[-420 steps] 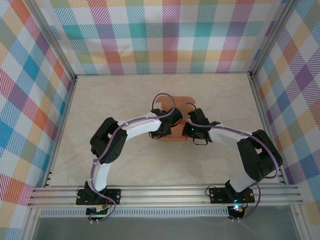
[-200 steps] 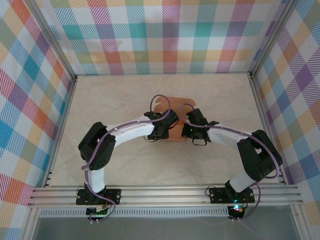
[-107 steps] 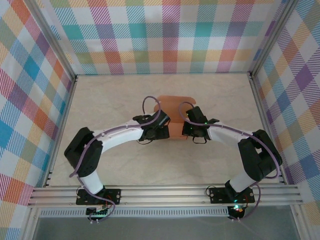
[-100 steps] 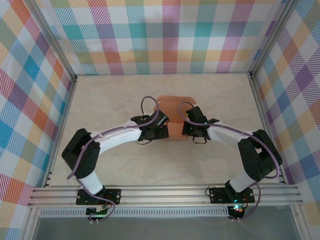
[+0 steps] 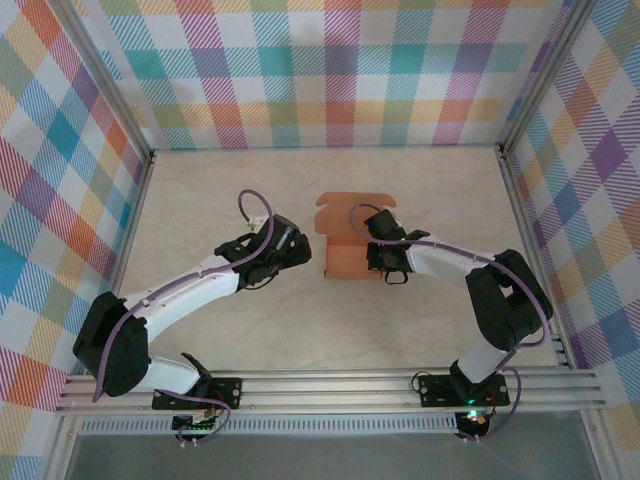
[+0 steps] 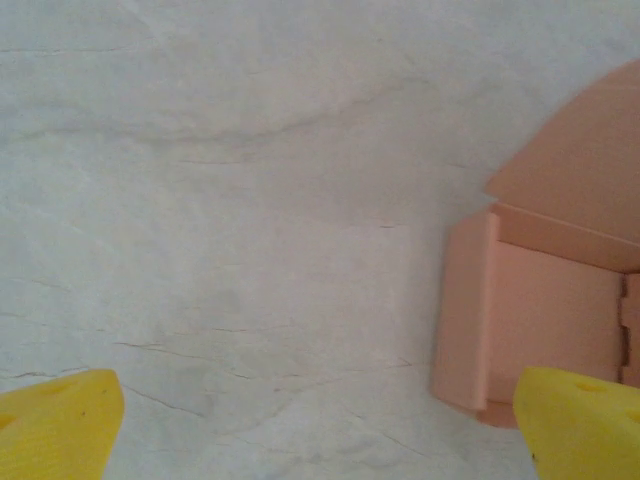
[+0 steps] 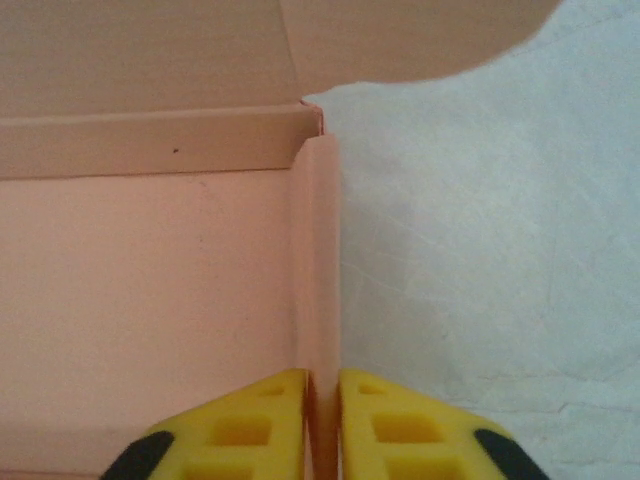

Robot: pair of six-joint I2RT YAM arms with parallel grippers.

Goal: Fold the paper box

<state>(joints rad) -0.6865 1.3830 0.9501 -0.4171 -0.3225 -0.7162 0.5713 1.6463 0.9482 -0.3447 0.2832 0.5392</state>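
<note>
The paper box (image 5: 350,238) sits mid-table (image 5: 200,200), its lid flap lying open. The left gripper (image 5: 298,250) is apart from it.

Left wrist: jaws spread wide, empty.

Right wrist: the right gripper (image 7: 322,420) is apparently pinching the box's side wall (image 7: 318,260).

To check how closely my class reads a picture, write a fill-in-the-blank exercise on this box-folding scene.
1. A wall of the paper box is pinched between the right end effector's two yellow ___.
2. The left end effector's jaws stand ___.
3. The paper box rests on the ___.
Missing words: fingers; open; table.
</note>
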